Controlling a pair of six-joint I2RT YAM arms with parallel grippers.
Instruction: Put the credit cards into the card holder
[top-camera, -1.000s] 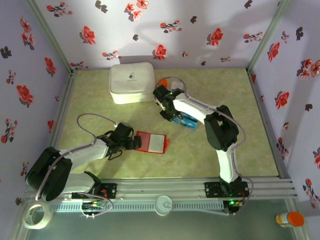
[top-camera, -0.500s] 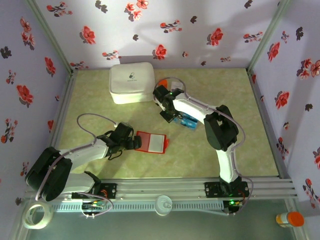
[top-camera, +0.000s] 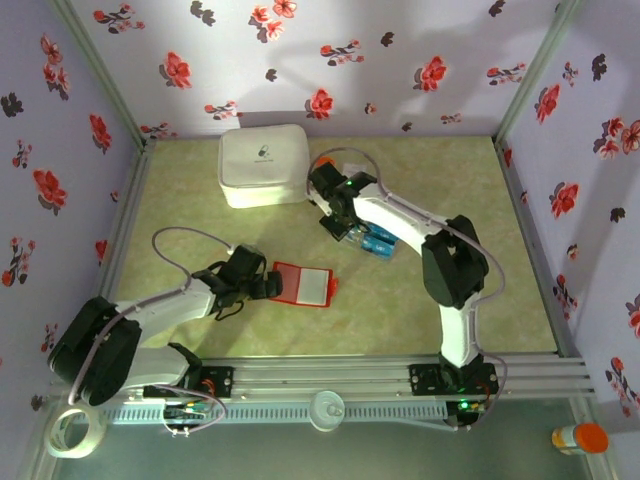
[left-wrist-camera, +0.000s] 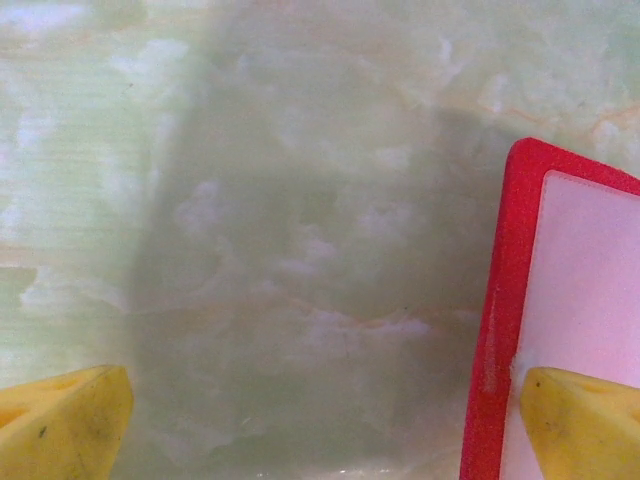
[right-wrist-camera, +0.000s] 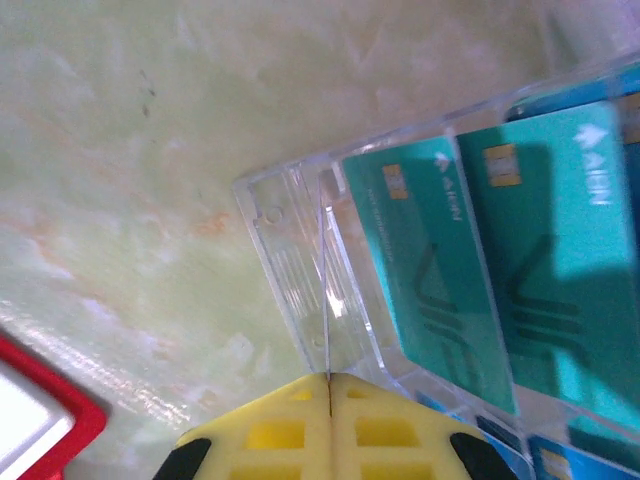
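Lying in clear tray, teal credit cards; right fingers together, left fingers apart.

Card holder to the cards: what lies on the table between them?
Bare table, then the rim of the clear tray holding the cards; the right wrist view shows it, up to the card holder.

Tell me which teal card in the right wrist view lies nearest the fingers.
The left teal card, beside the clear case's wall; the second teal card lies farther right.
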